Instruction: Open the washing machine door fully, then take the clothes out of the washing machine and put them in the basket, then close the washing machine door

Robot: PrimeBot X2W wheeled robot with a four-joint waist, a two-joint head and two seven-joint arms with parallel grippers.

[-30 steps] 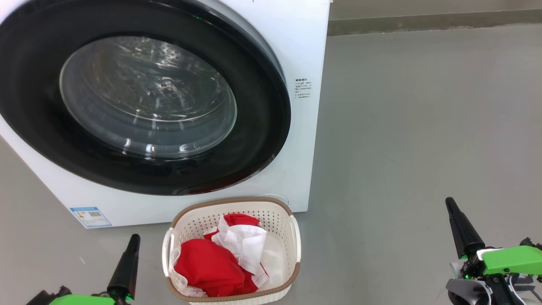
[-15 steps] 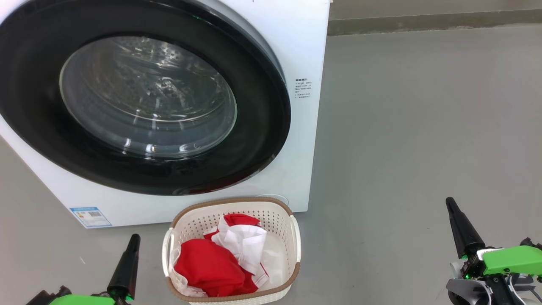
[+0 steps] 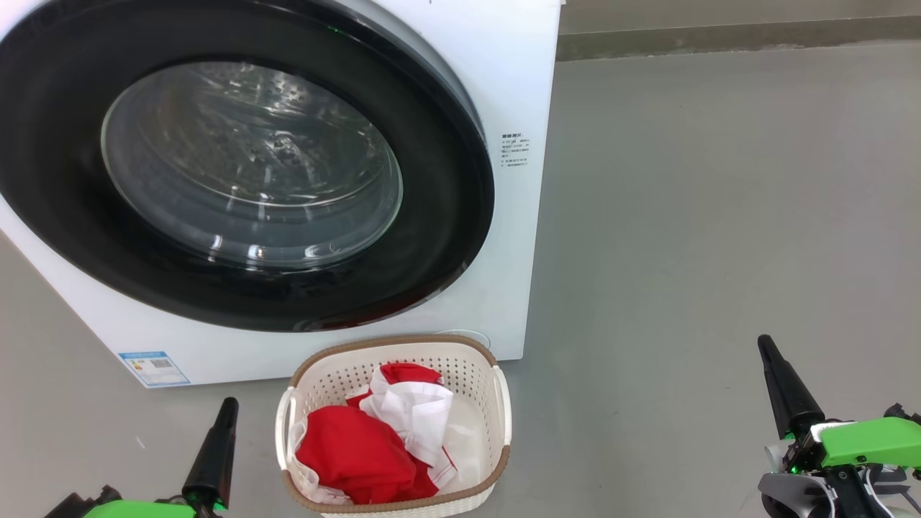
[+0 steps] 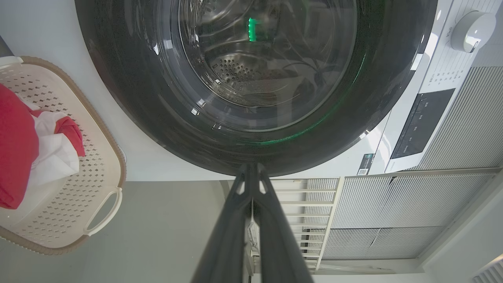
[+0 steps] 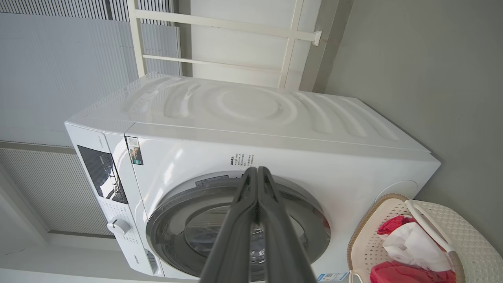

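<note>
Grey floor (image 3: pixel 719 216) all round, pale slatted wall (image 5: pixel 47 78) behind the washing machine (image 3: pixel 518 72). Left gripper (image 3: pixel 229 404): pressed shut, nothing in it, low before the washing machine's front, toward its left lower corner, apart from it. Right gripper (image 3: pixel 764 342): likewise closed and empty, off to the right of the washing machine, over bare floor. Between the two, just before the washing machine's lower front, the basket (image 3: pixel 392 340), upright, with the clothes (image 3: pixel 352 450) heaped inside, red and white. Beyond, the washing machine door (image 3: pixel 446 237) shut against the washing machine's front, glossy black rim around clear glass, perforated steel drum (image 4: pixel 235 72) visible through it.
</note>
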